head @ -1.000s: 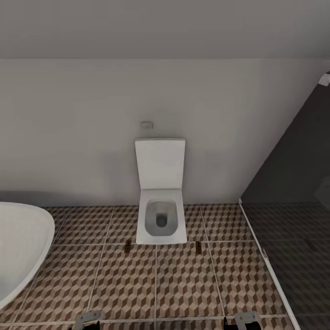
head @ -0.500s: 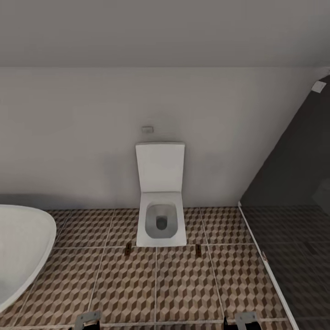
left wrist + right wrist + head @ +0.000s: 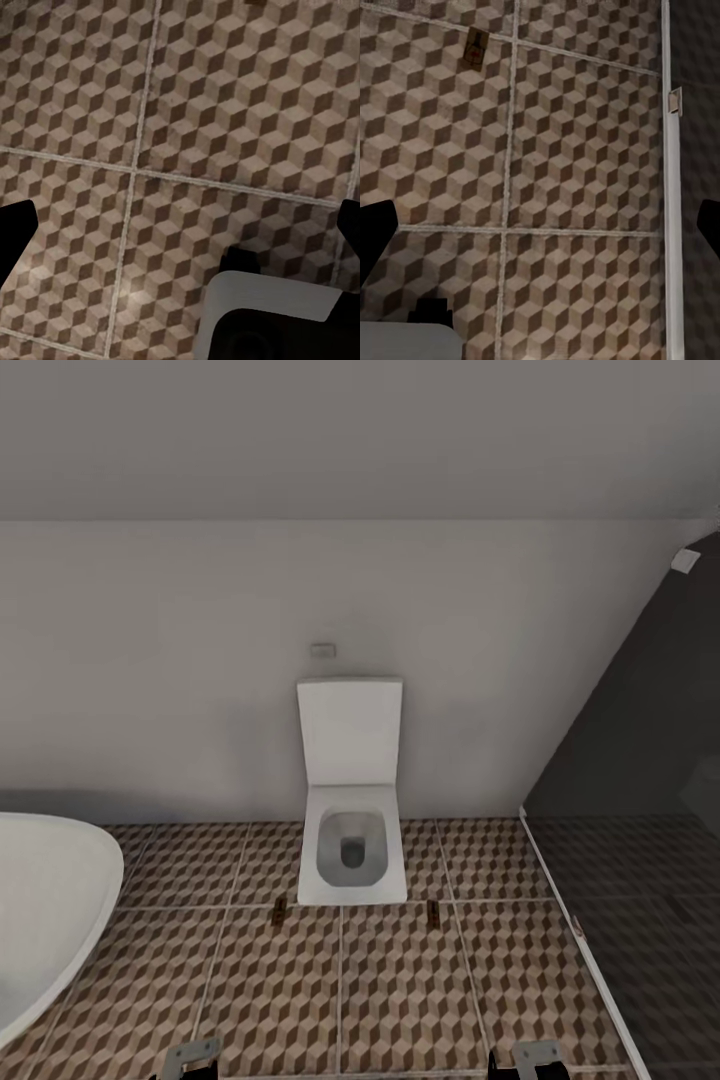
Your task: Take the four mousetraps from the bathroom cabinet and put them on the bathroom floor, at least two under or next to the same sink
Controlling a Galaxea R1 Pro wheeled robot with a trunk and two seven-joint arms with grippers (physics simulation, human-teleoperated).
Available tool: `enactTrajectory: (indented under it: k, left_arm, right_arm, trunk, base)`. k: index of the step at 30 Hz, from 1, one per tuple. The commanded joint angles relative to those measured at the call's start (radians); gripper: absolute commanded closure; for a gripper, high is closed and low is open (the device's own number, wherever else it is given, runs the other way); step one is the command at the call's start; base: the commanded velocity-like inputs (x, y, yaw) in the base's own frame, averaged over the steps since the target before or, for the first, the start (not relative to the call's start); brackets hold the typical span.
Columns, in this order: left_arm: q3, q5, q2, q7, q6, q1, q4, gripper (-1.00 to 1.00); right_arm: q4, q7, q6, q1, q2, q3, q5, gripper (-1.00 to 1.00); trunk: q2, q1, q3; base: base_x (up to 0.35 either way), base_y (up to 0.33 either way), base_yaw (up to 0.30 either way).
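**Already two traps on the tiles, both ahead of the fingers**

Two mousetraps lie flat on the bathroom floor (image 3: pixel 400 990), one at each front corner of the toilet (image 3: pixel 351 845). The left mousetrap (image 3: pixel 279 910) and the right mousetrap (image 3: pixel 433 913) are both small dark slabs, and each has its long axis pointing away from the robot, toward the wall. They are well apart from each other, with the toilet base between them.

From the right gripper (image 3: pixel 540 225) the right mousetrap (image 3: pixel 474 49) is ahead of the fingertips and a little to the left-arm side, so this arm is the nearer one to it. The left gripper (image 3: pixel 180 225) looks down on plain tiles; a dark spot at the far edge of its picture is too small to name.

Both grippers have the fingers spread wide and hold nothing.

I judge that no sink is near these traps; a white bathtub (image 3: pixel 45 910) stands beyond the left arm, and the dark shower floor (image 3: pixel 650 920) beyond the right.
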Motion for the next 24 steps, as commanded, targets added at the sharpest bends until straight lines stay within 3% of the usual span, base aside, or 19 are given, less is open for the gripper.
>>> enactTrajectory:
  k: [1, 24]
  left_arm:
    - [0.000, 0.000, 0.000, 0.000, 0.000, 0.000, 0.000, -1.00]
    - [0.001, 0.000, 0.000, 0.000, 0.000, 0.000, 0.000, -1.00]
  right_arm:
    - [0.000, 0.000, 0.000, 0.000, 0.000, 0.000, 0.000, -1.00]
    - [0.000, -0.001, 0.000, 0.000, 0.000, 0.000, -0.001, -1.00]
  trunk:
    - [0.000, 0.000, 0.002]
    - [0.000, 0.000, 0.039]
  base:
    - [0.000, 0.000, 0.000]
    - [0.000, 0.000, 0.000]
